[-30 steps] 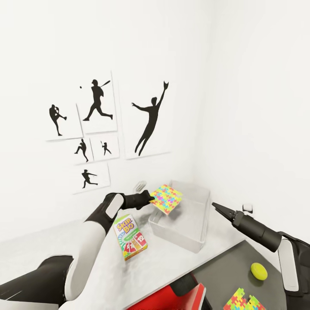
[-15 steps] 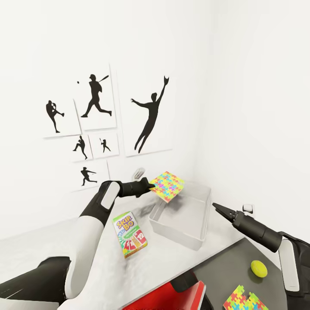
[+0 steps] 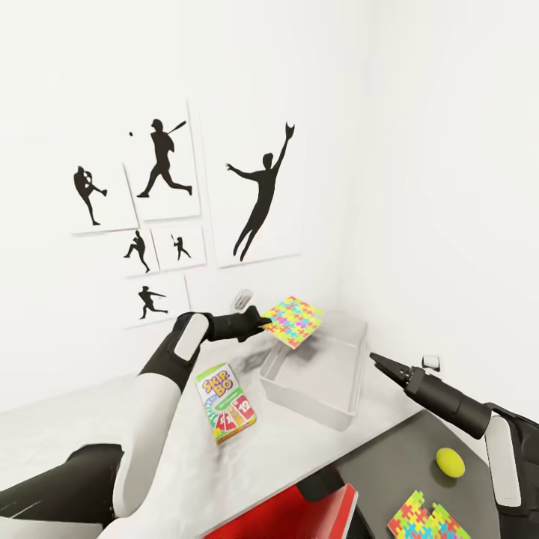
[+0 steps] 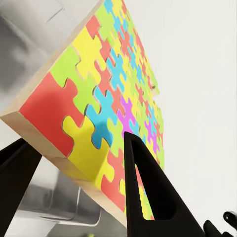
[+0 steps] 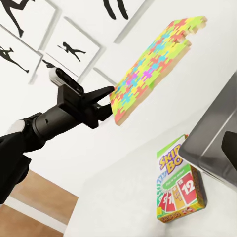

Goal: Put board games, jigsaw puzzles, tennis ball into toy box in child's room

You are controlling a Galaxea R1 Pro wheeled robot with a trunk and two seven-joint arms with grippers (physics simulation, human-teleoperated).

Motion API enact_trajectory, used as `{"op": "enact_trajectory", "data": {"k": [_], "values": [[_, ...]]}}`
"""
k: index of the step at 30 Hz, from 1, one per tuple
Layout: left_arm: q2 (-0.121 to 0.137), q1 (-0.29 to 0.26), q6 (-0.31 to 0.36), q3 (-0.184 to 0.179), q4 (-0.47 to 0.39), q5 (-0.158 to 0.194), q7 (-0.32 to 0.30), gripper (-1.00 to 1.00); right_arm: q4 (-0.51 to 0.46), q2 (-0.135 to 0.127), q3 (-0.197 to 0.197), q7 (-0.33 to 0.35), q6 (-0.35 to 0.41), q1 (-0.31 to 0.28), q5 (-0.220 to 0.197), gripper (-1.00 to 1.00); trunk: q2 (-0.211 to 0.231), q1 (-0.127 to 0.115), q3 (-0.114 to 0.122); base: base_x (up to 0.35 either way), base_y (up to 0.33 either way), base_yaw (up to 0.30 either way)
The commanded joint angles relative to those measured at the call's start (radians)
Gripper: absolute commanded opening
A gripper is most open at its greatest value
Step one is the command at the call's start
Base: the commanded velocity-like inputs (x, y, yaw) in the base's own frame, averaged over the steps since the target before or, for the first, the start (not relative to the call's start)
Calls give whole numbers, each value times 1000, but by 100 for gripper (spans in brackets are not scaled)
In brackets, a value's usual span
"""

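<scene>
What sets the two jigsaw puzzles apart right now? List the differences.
The jigsaw puzzle in the left tool is held in the air, tilted, above the toy box; the second jigsaw puzzle lies flat on the dark grey end of the table, near the tennis ball. The first is gripped by one edge; the second is untouched. Both are thin multicoloured sheets of interlocking pieces.

The long L-shaped desk with a pale grey mottled top (image 3: pixel 135 419) fills the lower frame. At centre lie the white, green and red "SKIP BO" cardboard box (image 3: pixel 225 403) and the shallow semi-clear grey bin (image 3: pixel 318 370). On its dark grey end section (image 3: pixel 382 471), lower right, lie a yellow-green ball (image 3: pixel 450 462) and a bright jigsaw sheet (image 3: pixel 427 519).
</scene>
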Motion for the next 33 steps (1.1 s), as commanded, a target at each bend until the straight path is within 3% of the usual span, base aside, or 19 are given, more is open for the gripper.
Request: {"op": "enact_trajectory", "data": {"k": [1,9,15,17,24,28,33], "values": [[-1,-2,7,-5,1,-3,-6,-100,0,0,-2,6,3,-1,3,100,-2,1,-4,0,0,0],[-1,-3,8,-57,3,10,-6,-100,1,0,-9,7,3,-1,2,100,-2,1,-17,0,0,0],[-1,-3,5,-94,4,49,-5,-100,1,0,-11,7,3,-1,1,100,-2,1,-27,0,0,0],[-1,-3,1,-146,4,87,-5,-100,1,0,-11,7,3,-1,1,100,-2,1,-30,0,0,0],[-1,-3,-4,-259,4,221,-3,-100,1,0,-11,7,2,-1,1,100,-2,1,-42,0,0,0],[-1,-3,-15,-290,4,257,-1,-100,1,0,-11,8,2,-1,1,100,-2,1,-48,0,0,0],[-1,-3,-30,-313,4,269,-1,-100,1,-1,-11,8,2,-1,1,100,-2,1,-57,0,0,0]]}}
